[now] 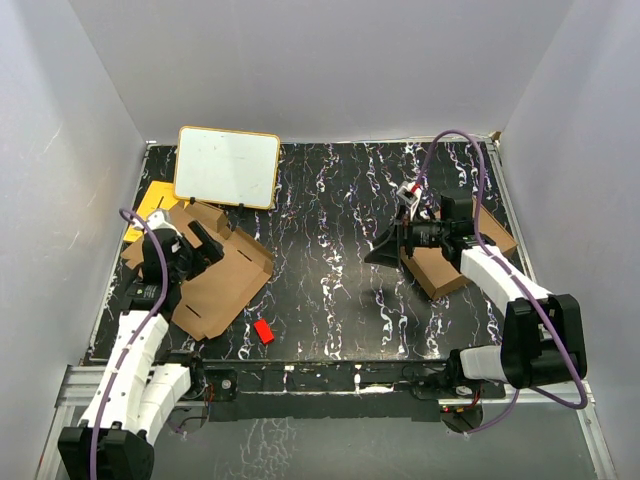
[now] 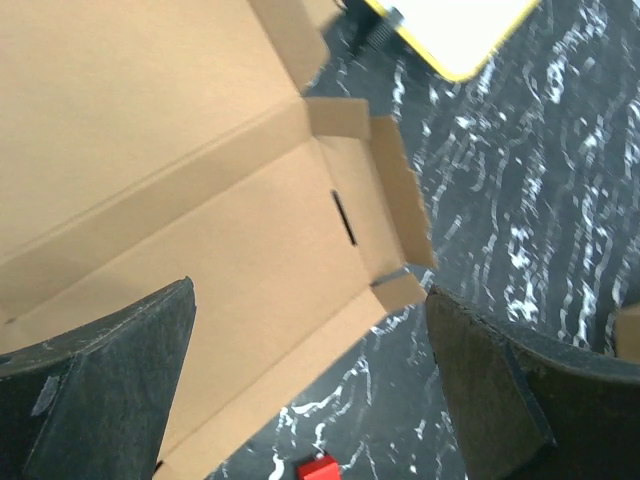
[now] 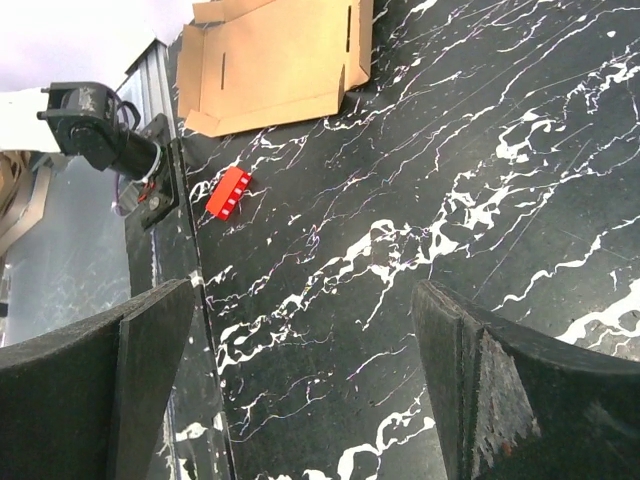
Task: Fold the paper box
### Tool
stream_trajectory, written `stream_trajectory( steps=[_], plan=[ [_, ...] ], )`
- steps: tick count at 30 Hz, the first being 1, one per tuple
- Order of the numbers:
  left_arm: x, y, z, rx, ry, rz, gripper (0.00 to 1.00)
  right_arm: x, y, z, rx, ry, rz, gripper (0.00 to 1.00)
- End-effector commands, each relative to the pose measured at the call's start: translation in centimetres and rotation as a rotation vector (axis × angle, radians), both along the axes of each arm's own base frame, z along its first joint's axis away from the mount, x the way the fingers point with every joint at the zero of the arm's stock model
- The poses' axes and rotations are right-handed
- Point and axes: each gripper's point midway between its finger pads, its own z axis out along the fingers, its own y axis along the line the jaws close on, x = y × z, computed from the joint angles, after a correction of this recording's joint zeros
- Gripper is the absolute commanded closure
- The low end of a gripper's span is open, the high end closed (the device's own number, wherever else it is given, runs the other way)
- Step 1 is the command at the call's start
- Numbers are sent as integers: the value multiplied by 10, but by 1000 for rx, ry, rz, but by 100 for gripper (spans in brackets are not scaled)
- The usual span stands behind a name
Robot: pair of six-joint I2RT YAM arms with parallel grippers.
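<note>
Nearest us, close to the table's (image 1: pixel 330 300) front edge, a small red block (image 1: pixel 263 331) lies just off the paper box's (image 1: pixel 235 285) near corner, not touching it.

The paper box sits on the left side of the table, opened out flat with its inside face up. It is turned askew to the table edges. Its free long edge faces the table's middle and runs from near-left to far-right. The left arm covers the left part, so we cannot tell the sheet's full long axis. In the left wrist view a short side flap with a slot stands half raised at the far-right end.

The left gripper (image 1: pixel 203 242) hangs above the sheet with its jaws spread wide, holding nothing.

Across the table, the right gripper (image 1: pixel 392 248) is also spread wide and empty, over bare table, beside a second brown box (image 1: pixel 440 272).

Farthest back on the left, a whiteboard (image 1: pixel 228 167) stands tilted, with a yellow envelope (image 1: pixel 150 205) beside it.
</note>
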Motion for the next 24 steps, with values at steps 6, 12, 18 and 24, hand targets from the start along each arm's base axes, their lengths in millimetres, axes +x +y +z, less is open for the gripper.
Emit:
stream_trajectory(
  steps=[6, 12, 18, 24],
  plan=[
    [25, 74, 33, 138, -110, 245, 3, 6, 12, 21, -9, -190, 61, 2],
    [41, 121, 33, -70, -98, 307, 5, 9, 14, 18, -35, -195, 46, 1],
    [23, 146, 24, 8, -44, 410, 4, 10, 16, 16, -48, -185, 48, 1],
    [-3, 169, -27, 10, 67, 539, 4, 10, 20, 12, -69, -176, 55, 2]
  ],
)
